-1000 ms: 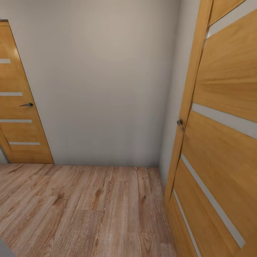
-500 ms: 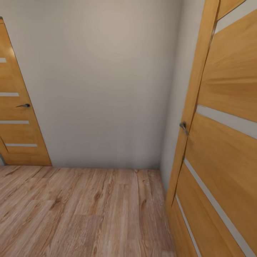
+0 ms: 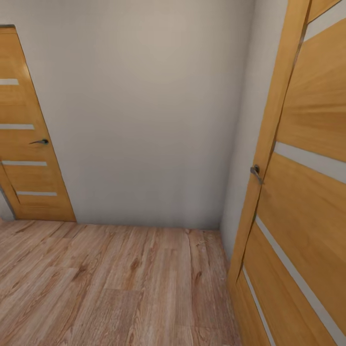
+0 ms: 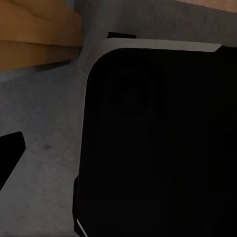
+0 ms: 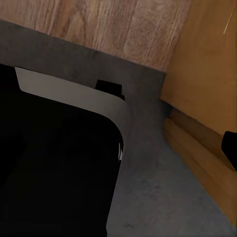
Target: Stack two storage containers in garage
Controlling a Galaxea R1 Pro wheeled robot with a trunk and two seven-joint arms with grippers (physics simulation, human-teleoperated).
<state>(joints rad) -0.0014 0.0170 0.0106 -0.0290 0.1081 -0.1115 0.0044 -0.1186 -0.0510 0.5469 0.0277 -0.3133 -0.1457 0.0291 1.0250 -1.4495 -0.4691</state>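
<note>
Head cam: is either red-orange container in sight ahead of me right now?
No: ahead are a plain wall, wood-plank flooring and two wooden doors, the left door and the right door.

light wood-plank floor between a plain wall and two doors

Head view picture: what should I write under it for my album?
A corner with a plain pale wall, light wood-plank floor, and two wooden doors: one far left, one close right.

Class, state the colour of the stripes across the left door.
Pale grey-white stripes on the orange-brown left door, best in the head view.
</note>
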